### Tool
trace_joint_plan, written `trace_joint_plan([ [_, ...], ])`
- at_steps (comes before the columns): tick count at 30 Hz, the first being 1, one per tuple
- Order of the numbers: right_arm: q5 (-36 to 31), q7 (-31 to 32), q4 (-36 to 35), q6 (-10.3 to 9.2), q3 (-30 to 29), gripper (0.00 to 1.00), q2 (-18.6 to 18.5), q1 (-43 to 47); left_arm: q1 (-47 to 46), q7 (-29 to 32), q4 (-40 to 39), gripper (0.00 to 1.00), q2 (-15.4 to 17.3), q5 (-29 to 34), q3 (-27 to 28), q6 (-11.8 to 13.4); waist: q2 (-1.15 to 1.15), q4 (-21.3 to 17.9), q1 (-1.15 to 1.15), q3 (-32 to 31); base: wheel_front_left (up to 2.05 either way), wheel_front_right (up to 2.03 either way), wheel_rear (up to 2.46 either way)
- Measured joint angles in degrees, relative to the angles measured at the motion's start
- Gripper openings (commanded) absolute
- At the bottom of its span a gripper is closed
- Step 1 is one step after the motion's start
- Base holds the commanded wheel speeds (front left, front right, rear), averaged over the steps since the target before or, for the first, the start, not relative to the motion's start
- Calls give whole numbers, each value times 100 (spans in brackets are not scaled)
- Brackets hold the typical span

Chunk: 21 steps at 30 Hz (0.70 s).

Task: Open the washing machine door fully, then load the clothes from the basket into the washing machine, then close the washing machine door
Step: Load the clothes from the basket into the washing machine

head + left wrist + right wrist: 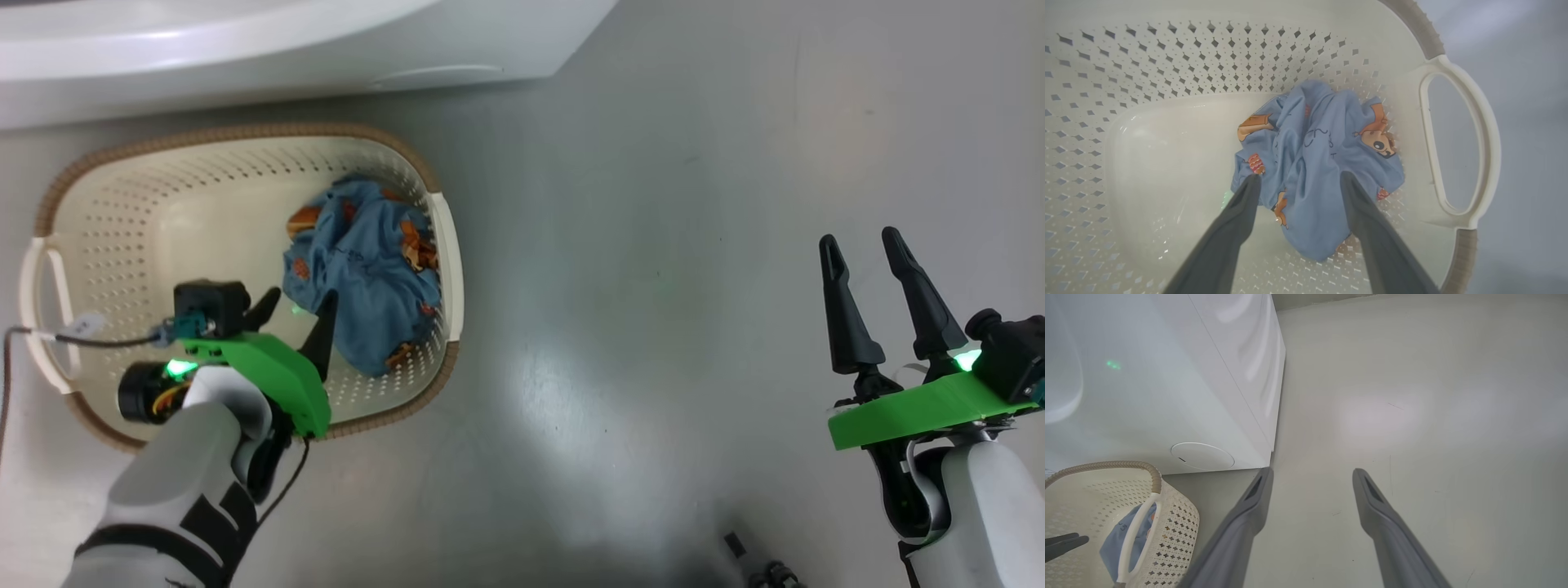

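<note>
Clothes [359, 269] lie in the basket [245, 132], just ahead of the left tool [302, 298]. That tool is spread wide and holds nothing. This looks like the loading step. Next it should dip down, pinch the cloth and carry it to the washing machine [245, 49]. The right tool [859, 238] is spread wide too, and empty.

Cream basket [245, 132] on grey floor [637, 286], close below white washing machine [245, 49]. Blue printed clothes [363, 269] bundled at its right end. Inside basket, left gripper [300, 298], fingers spread, at bundle's edge. Over floor, well apart, right gripper [860, 238], fingers spread.
</note>
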Motion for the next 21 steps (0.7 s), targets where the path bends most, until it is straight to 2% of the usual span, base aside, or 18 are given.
trace_joint_plan([
  [7,-2,0,-33,0,27,100,0,-94,-354,0,35,100,67,-521,-660,0,0,-39,0,370,0,0,0],
  [21,-37,0,-154,0,152,100,2,-340,-867,0,76,100,261,-1347,-1581,0,0,-115,0,786,0,0,0],
])
